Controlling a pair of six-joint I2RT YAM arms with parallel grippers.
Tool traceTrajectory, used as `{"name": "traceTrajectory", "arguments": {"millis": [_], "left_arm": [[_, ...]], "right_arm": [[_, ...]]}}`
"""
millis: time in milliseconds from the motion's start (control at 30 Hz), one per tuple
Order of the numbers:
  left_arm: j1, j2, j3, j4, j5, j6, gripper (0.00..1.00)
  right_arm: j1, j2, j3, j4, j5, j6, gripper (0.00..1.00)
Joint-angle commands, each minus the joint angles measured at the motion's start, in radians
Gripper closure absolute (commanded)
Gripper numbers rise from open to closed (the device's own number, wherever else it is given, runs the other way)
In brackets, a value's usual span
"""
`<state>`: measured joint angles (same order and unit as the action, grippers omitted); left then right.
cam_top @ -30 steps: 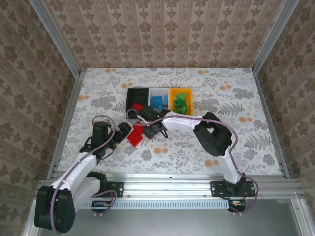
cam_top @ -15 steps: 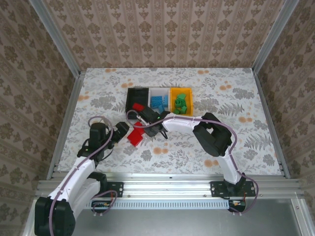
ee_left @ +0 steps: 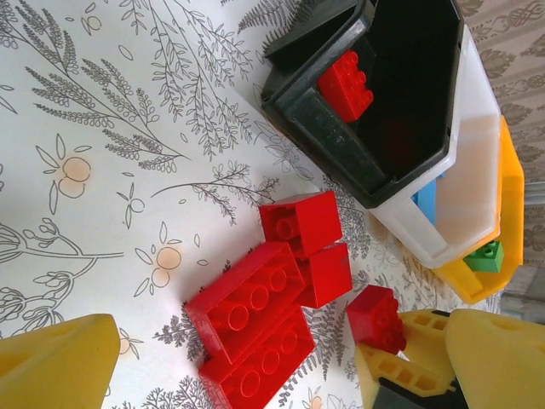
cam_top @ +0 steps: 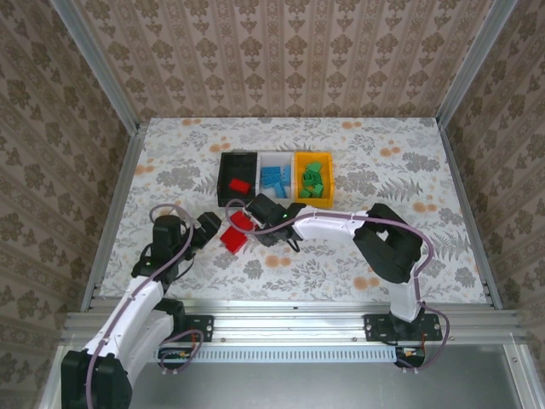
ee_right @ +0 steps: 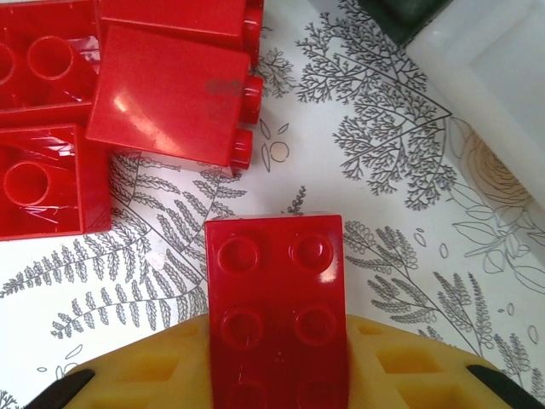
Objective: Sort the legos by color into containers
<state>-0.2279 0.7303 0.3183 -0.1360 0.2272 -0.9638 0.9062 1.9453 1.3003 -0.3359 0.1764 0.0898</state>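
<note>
Legos in red lie clustered on the table, just in front of the black bin, which holds one red lego. Touching the black bin's right side is the white bin with blue legos. Past that stands the orange bin with green legos. The right hand is clamped on a red brick in front of the black bin. The left hand, fingers wide apart, sits front-left of it.

top: high above whole table | left wrist: near, oblique | right wrist: closest, straight down | shared: red bricks
</note>
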Motion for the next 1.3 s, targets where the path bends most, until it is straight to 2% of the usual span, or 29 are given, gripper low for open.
{"name": "traceTrajectory", "arguments": {"millis": [0,167,333,667,933,1133,1267], "left_arm": [[0.011,-0.023,-0.019,-0.018,-0.019,0.017,0.0],[0.013,-0.029,-0.027,-0.004,-0.023,0.013,0.0],[0.015,-0.014,-0.02,0.006,-0.028,0.011,0.0],[0.025,-0.028,0.017,-0.052,-0.025,0.026,0.0],[0.028,-0.018,0.016,-0.043,-0.023,0.018,0.0],[0.029,0.008,0.028,-0.031,-0.012,0.019,0.0],[0.029,0.011,0.031,-0.035,-0.006,0.018,0.0]], "right_arm": [[0.002,-0.05,-0.017,0.02,0.032,0.028,0.65],[0.0,-0.085,0.011,0.017,0.031,0.026,0.65],[-0.006,-0.061,0.112,-0.01,0.032,-0.004,0.65],[-0.098,0.215,0.506,-0.11,0.001,-0.03,0.65],[-0.162,0.34,0.69,-0.116,-0.053,-0.018,0.6],[-0.154,0.351,0.728,-0.127,-0.052,-0.029,0.42],[-0.131,0.294,0.688,-0.125,-0.015,-0.026,0.4]]}}
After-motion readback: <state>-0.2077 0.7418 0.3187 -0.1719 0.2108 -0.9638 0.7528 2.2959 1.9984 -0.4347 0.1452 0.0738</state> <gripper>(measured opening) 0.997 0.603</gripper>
